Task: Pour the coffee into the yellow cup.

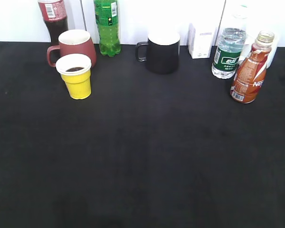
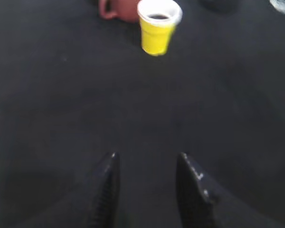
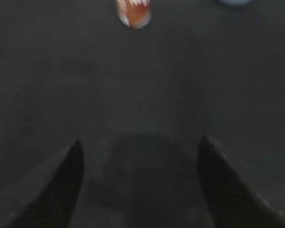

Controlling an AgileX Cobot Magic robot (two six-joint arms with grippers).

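Note:
The yellow cup (image 1: pixel 77 78) stands at the back left of the black table with brown liquid inside; it also shows in the left wrist view (image 2: pixel 156 31). The coffee bottle (image 1: pixel 249 71) stands upright at the back right, with no cap on its neck; its lower part shows blurred in the right wrist view (image 3: pixel 134 13). My left gripper (image 2: pixel 147 159) is open and empty, well short of the cup. My right gripper (image 3: pixel 140 145) is open and empty, well short of the bottle. Neither gripper shows in the exterior view.
A maroon mug (image 1: pixel 75 45) stands right behind the cup. A cola bottle (image 1: pixel 53 19), a green soda bottle (image 1: pixel 107 26), a black mug (image 1: pixel 161 51), a white box (image 1: pixel 202 40) and a green-labelled water bottle (image 1: pixel 229 47) line the back edge.

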